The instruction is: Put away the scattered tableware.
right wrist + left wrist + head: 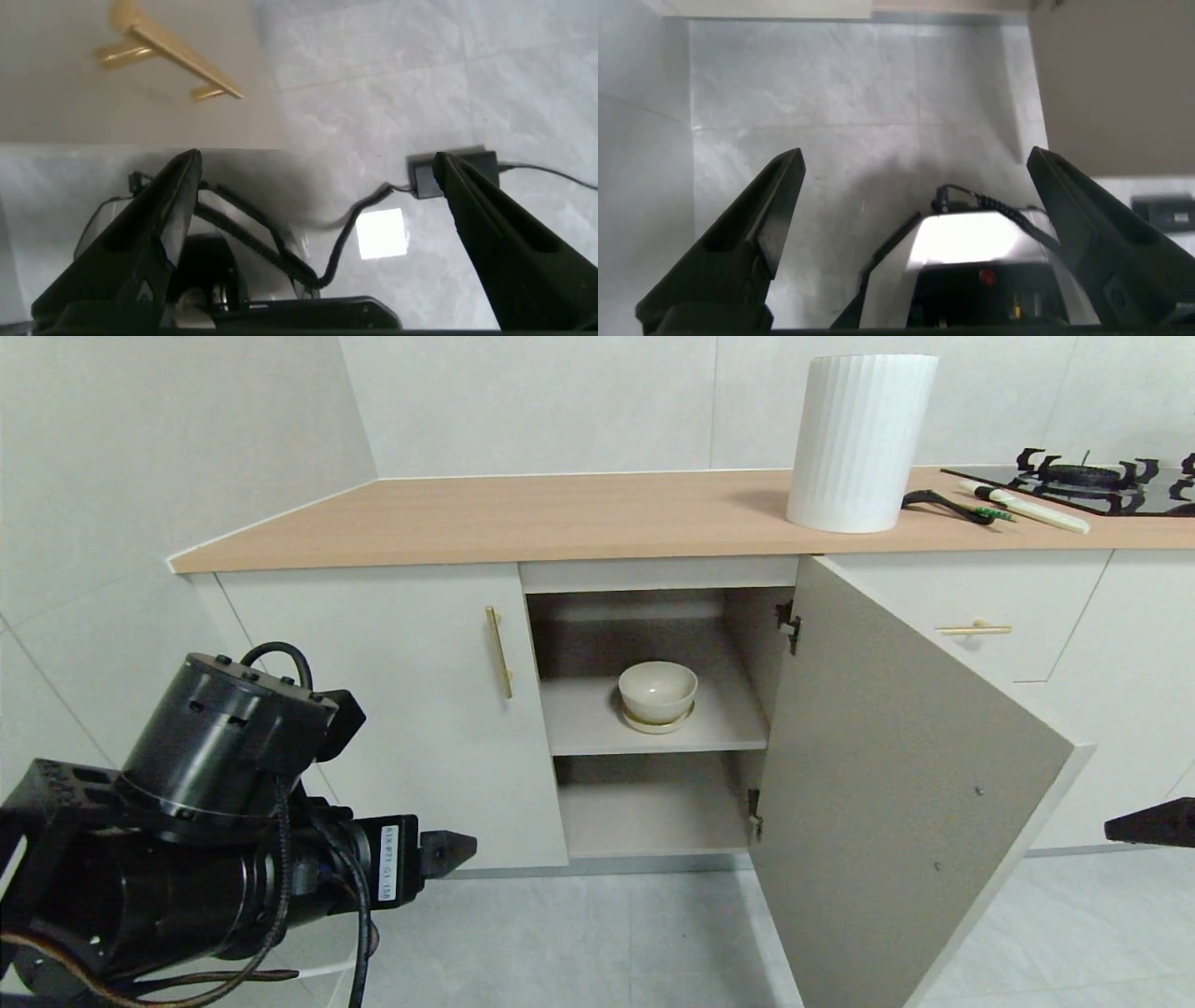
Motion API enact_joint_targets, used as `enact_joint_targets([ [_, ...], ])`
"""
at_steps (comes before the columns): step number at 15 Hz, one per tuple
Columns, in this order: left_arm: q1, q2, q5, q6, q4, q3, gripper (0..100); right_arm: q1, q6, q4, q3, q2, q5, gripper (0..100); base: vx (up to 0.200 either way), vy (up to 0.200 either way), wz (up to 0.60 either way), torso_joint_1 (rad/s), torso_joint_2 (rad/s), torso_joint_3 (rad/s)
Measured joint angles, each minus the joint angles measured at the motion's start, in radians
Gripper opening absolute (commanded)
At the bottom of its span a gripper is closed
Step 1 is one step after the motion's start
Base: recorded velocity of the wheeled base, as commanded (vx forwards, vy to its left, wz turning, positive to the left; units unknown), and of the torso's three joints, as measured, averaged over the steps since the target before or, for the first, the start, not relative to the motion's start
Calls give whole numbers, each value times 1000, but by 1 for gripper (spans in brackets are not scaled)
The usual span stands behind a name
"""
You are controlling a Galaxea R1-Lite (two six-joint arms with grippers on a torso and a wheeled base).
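Left jaws: fingers (738,252) spread wide, nothing between them, floor tiles (878,112) below. Right jaws: fingers (140,243) also spread wide and empty, with a gold bar handle (168,51) on a cabinet front just beyond.

Tableware: cream bowl (657,689) sits upright on a small plate (657,722) on the cabinet's upper shelf (728,723). It's higher than both jaws and between them, nearer the left jaws' tip. The open cabinet door (896,775) stands between the bowl and the right jaws. The lower shelf (644,817) is about level with the left jaws' tip, further in.

On the wooden surface (560,518), well above both jaws and towards the right-jaw side: white ribbed cylinder (859,443), upright. Just beside it are a black-handled utensil (943,504) and a white stick-shaped tool with a black band (1027,509), next to the gas hob (1092,481).

Writing: only a white label (389,863) on the left arm behind the jaws, print too small to read.
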Motion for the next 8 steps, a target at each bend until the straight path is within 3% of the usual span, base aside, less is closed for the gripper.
enact_joint_targets([
  [4, -1, -1, 2, -1, -1, -1, 100, -9, 0, -13, 3, 2, -32, 100, 0, 0, 0, 0, 0, 0],
  [8, -1, -1, 0, -1, 0, -3, 100, -90, -22, -59, 1, 24, -72, 100, 0, 0, 0, 0, 0, 0],
])
